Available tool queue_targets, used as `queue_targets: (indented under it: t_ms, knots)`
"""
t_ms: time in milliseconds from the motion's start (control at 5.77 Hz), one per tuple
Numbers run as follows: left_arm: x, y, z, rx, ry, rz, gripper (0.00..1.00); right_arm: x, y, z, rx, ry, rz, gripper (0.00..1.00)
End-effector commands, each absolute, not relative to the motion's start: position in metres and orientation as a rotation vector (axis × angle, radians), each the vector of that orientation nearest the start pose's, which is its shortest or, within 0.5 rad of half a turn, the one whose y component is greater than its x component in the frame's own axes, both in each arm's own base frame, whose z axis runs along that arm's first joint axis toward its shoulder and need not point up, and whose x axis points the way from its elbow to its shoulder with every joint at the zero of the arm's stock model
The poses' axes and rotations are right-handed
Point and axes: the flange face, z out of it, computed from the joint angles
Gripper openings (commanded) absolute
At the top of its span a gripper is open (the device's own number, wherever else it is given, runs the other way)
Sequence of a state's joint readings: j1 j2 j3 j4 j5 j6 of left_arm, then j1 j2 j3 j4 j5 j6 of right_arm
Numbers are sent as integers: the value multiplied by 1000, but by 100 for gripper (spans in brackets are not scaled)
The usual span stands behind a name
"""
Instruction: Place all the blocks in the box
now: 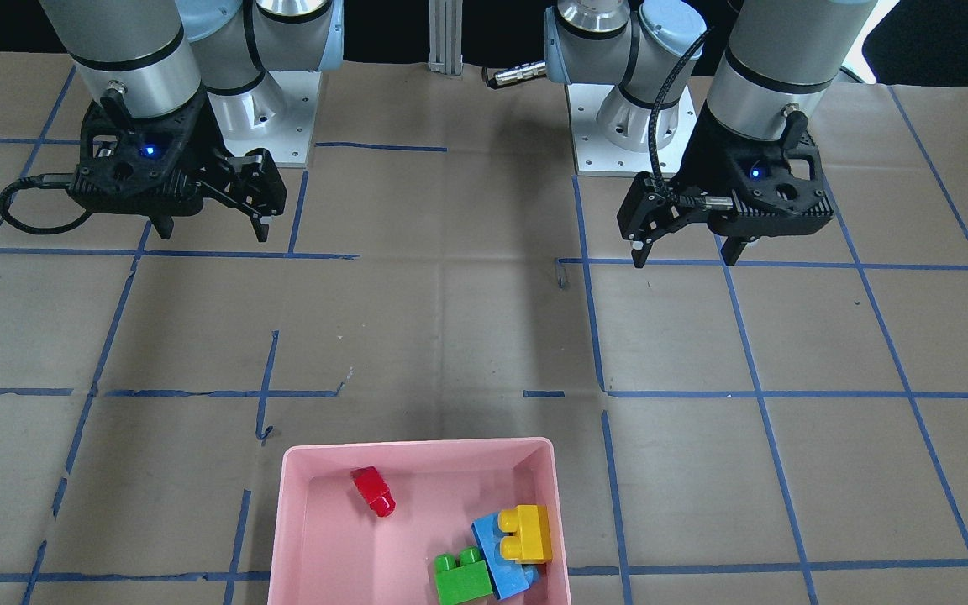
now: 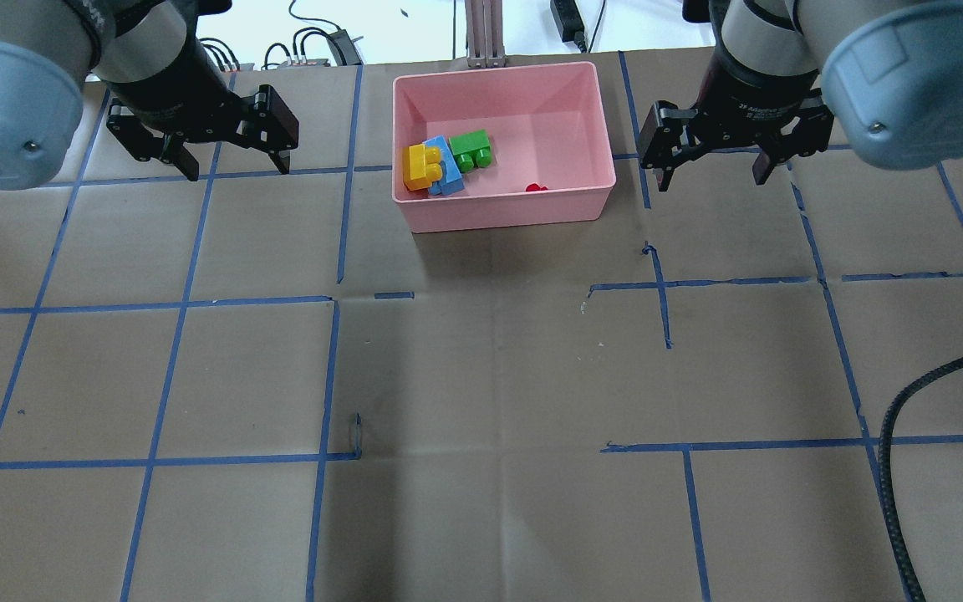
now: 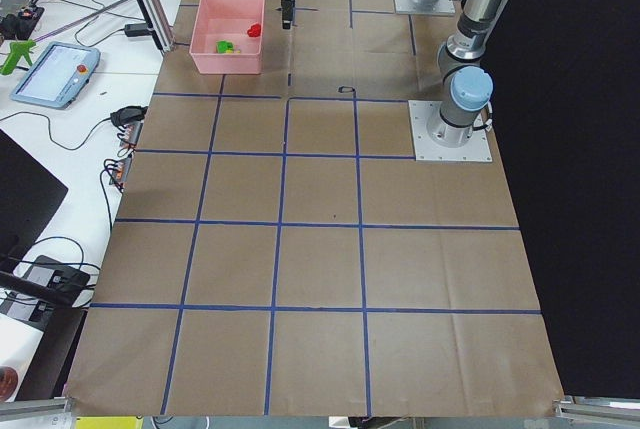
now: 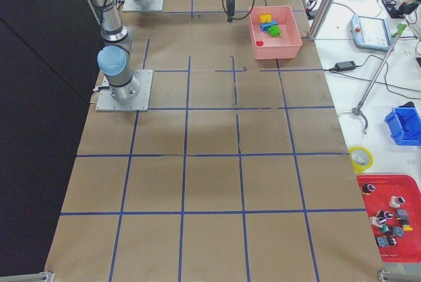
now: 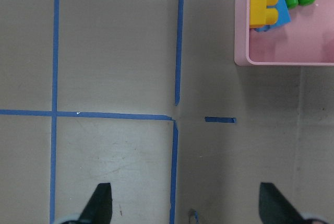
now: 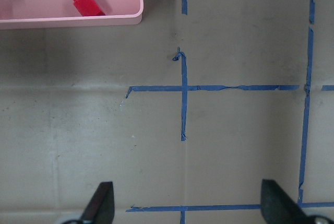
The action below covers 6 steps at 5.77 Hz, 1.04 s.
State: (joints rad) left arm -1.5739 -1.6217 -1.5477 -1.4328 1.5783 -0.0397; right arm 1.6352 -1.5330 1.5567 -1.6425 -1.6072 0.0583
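The pink box (image 1: 417, 447) stands at the table's far edge from the robot, and all four blocks lie inside it. The red block (image 1: 373, 491) lies alone on its side. The yellow block (image 1: 526, 532) rests on the light blue block (image 1: 514, 580), with the green block (image 1: 460, 576) beside them. In the overhead view the box (image 2: 498, 217) sits between the two grippers. My left gripper (image 2: 237, 170) is open and empty, apart from the box. My right gripper (image 2: 713, 181) is open and empty on the other side.
Brown paper with a blue tape grid (image 2: 331, 376) covers the table. Both arm bases (image 1: 274, 126) stand at the robot's side. A black cable (image 2: 908, 418) hangs at the lower right of the overhead view. A bench with devices (image 4: 371, 29) runs along the table's far side.
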Motion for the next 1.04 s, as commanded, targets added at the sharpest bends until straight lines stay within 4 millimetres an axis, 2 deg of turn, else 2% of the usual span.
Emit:
queue_targets:
  t_ms: [0, 866]
  knots:
    - [-135, -526, 490, -50, 3143, -178, 99, 163, -508, 484, -8, 3174, -81, 100]
    - [-131, -525, 492, -43, 3142, -183, 99, 162, -509, 484, -8, 3174, -81, 100]
